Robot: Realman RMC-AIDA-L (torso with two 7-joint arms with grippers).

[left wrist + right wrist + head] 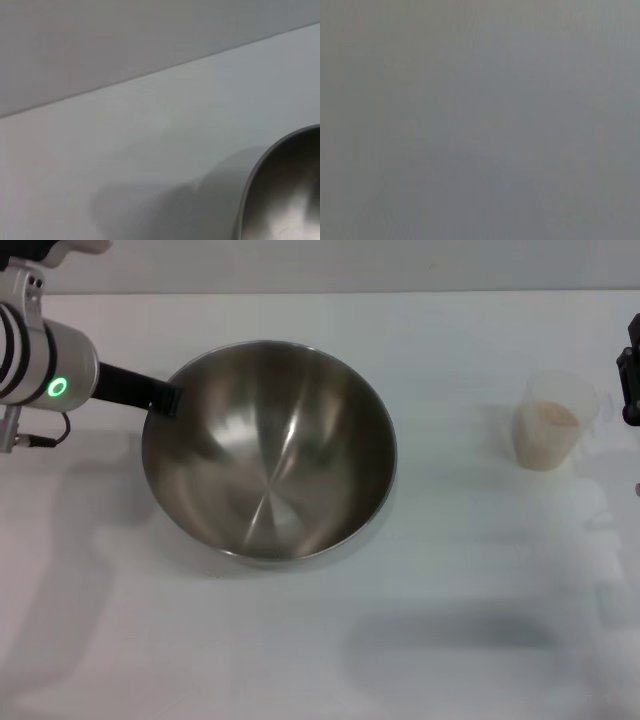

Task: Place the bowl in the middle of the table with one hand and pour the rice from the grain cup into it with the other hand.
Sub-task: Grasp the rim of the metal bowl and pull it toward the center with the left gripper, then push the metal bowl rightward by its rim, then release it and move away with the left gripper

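Left gripper (165,398) fingers are seen clamped on the bowl (268,452) at its left rim; the bowl is tilted on the bench (300,660). A slip would let it rock. Grain cup (553,422) stands well right of the bowl; right gripper (631,370) just beyond it, finger state cannot be told; a knock could spill rice (556,414).

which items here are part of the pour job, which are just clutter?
Job:
- large stainless-steel mixing bowl, empty, left gripper at its rim
- small clear plastic grain cup holding pale rice
- right gripper at the edge, beside the cup
- plain white table

Clutter:
- none visible
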